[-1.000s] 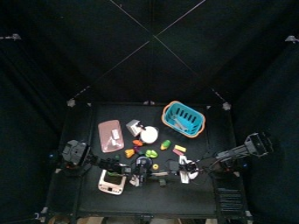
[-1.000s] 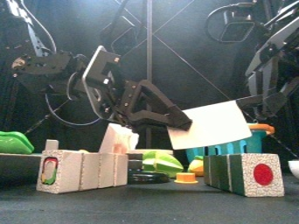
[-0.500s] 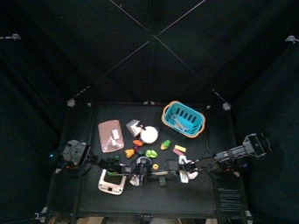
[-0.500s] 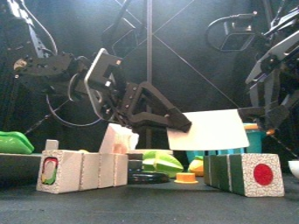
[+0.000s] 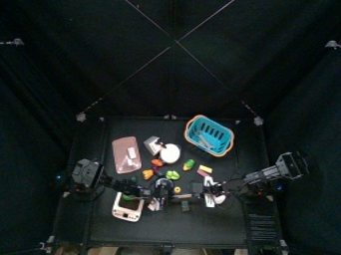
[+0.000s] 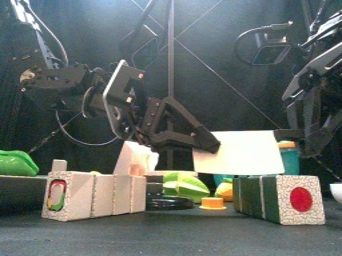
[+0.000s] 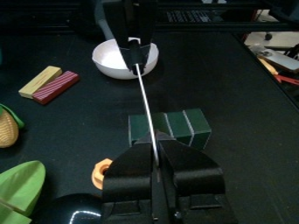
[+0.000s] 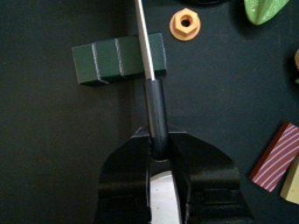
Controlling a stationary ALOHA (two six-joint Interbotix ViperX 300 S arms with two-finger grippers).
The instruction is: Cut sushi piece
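Black table (image 6: 171, 238) holds the sushi roll (image 8: 118, 60); right claw (image 8: 156, 144) clamps the knife (image 8: 145, 35) over it (left claw's (image 7: 155, 171) grip unclear).

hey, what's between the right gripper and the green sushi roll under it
Only the knife. The right gripper is shut on its black handle, and in the right wrist view the white blade runs out across the sushi roll, with nothing else between.
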